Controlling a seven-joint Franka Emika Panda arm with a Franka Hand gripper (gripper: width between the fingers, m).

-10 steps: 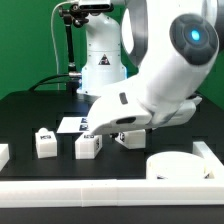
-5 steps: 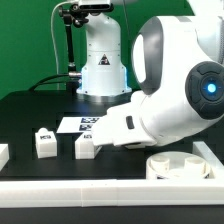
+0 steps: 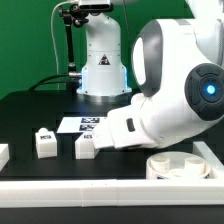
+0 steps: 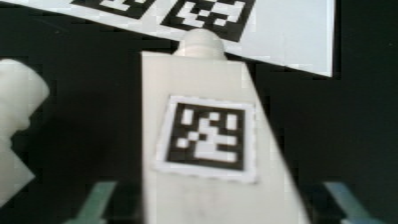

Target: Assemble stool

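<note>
While the jaws straddle one stool leg (image 4: 210,130), a gap shows on each side: they stand open, gripping nothing. Three legs are countable on the worktop (image 3: 30,108), the second leg (image 3: 43,142) near the first. The arm (image 3: 170,100) bends low over them. One seat (image 3: 185,165) lies at the exterior view's right.

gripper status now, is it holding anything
gripper: open, straddling the stool leg, a gap on each side, nothing held
</note>
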